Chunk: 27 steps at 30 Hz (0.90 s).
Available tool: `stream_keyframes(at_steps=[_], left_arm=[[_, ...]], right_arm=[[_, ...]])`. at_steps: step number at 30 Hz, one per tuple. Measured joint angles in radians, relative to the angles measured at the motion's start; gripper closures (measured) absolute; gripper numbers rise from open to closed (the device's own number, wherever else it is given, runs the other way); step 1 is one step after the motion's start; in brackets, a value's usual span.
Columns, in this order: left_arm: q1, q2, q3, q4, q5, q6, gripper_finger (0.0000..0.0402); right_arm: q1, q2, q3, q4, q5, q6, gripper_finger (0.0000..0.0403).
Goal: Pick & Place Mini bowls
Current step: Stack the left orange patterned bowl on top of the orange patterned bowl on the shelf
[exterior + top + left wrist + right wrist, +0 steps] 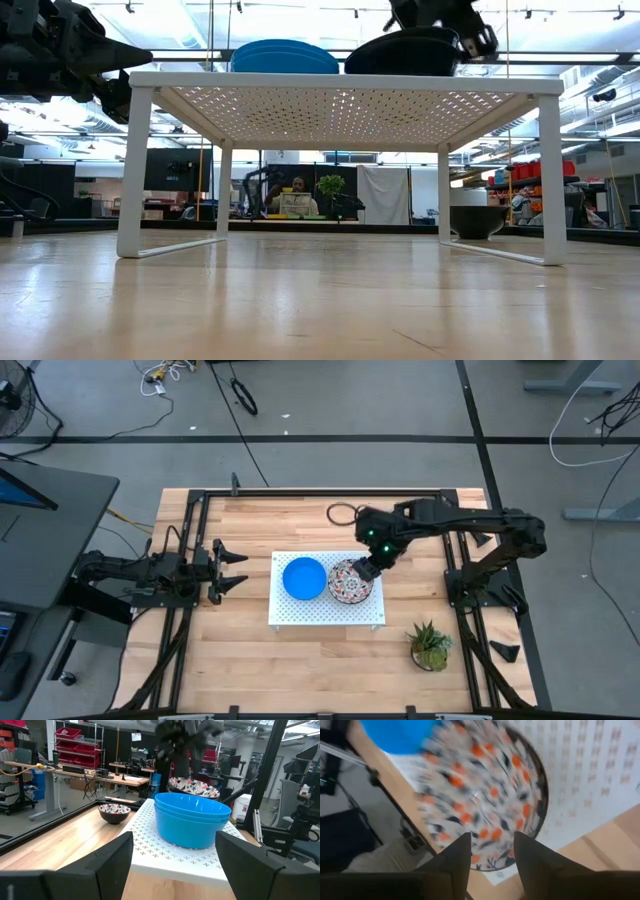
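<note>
A stack of plain blue mini bowls (303,577) (192,822) sits on the white perforated board (290,615). Beside it, toward the table's right, a floral mini bowl (348,582) (480,795) is also on the board. My right gripper (367,568) (491,836) is over this bowl's far right rim, pointing down, fingers apart. Another floral bowl (114,812) (478,220) rests on the table beyond the board's far edge, hidden under the right arm in the high view. My left gripper (235,568) waits open, left of the board. My right gripper comes from above at the floral bowl's far right rim (492,868), which shows in the gap between the two fingers (462,857). I cannot tell whether either finger touches the rim.
The board stands on legs (135,170) above the table, with open room under it. A small green potted plant (430,645) stands near the table's near right corner. A black cable loop (340,515) hangs off my right gripper. A person sits far off in the room (297,190).
</note>
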State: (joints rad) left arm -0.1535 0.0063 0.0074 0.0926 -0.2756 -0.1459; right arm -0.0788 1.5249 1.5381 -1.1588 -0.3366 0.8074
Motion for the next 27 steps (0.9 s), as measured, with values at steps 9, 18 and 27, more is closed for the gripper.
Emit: stream_keyframes(at_steps=[9, 18, 27], left_arm=[[0.0, 0.0, 0.0, 0.0, 0.0, 0.0, 0.0113], [0.0, 0.0, 0.0, 0.0, 0.0, 0.0, 0.0113], [0.0, 0.0, 0.0, 0.0, 0.0, 0.0, 0.0113]], right_arm=[[0.027, 0.0, -0.1, 0.038, -0.022, 0.018, 0.0252], [0.026, -0.002, -0.042, 0.086, -0.023, -0.001, 0.0252], [0.027, 0.009, -0.031, 0.384, -0.026, -0.088, 0.0252]])
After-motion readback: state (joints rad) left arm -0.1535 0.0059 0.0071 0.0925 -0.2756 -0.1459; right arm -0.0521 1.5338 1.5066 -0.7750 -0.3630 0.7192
